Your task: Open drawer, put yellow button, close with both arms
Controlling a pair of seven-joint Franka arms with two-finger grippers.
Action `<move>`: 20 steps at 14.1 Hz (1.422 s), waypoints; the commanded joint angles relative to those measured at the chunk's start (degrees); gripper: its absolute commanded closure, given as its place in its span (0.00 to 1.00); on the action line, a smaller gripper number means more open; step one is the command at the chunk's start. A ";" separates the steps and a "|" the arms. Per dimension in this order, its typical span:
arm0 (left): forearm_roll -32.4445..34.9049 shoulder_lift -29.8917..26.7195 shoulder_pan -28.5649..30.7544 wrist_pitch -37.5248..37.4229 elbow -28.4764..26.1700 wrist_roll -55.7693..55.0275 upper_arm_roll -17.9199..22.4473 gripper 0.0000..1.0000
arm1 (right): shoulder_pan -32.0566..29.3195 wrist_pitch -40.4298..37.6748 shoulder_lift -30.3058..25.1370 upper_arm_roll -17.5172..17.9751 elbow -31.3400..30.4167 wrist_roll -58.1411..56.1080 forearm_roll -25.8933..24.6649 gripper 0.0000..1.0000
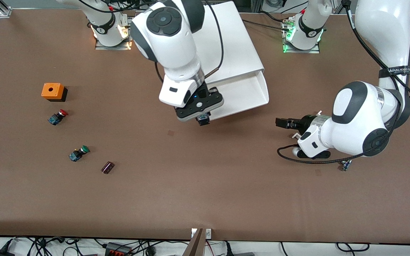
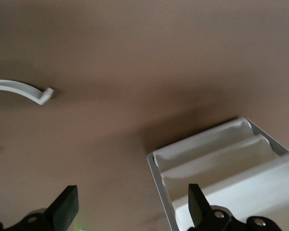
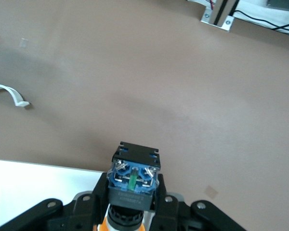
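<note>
The drawer [image 1: 242,94] stands pulled out of the white cabinet [image 1: 231,46]. My right gripper [image 1: 203,120] is over the drawer's front edge and is shut on the yellow button [image 3: 133,179]. The button's blue-and-black body points away from the wrist, and its orange cap [image 3: 105,224] sits low between the fingers. The drawer shows white in the right wrist view [image 3: 33,192]. My left gripper [image 1: 279,123] is open and empty, high over the table beside the drawer toward the left arm's end. In the left wrist view [image 2: 131,209] the open drawer [image 2: 216,154] lies ahead of it.
An orange box [image 1: 52,91], a red-capped button [image 1: 58,116], a green-capped button [image 1: 78,153] and a small dark part [image 1: 107,167] lie toward the right arm's end. A small part [image 1: 345,165] lies under the left arm. A white curved strip [image 2: 19,89] lies on the table.
</note>
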 commanded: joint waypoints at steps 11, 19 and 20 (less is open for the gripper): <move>15.18 0.43 0.34 4.43 6.29 -2.83 -0.03 0.00 | 7.36 -0.07 6.76 0.29 1.72 11.47 1.92 1.00; 15.27 -0.98 0.78 5.22 4.98 -2.65 -0.03 0.00 | 9.73 -3.86 7.99 0.20 1.64 12.00 2.28 1.00; 15.27 -0.98 0.87 5.22 4.97 -2.65 -0.03 0.00 | 9.82 -3.86 8.35 0.20 1.64 12.00 2.28 1.00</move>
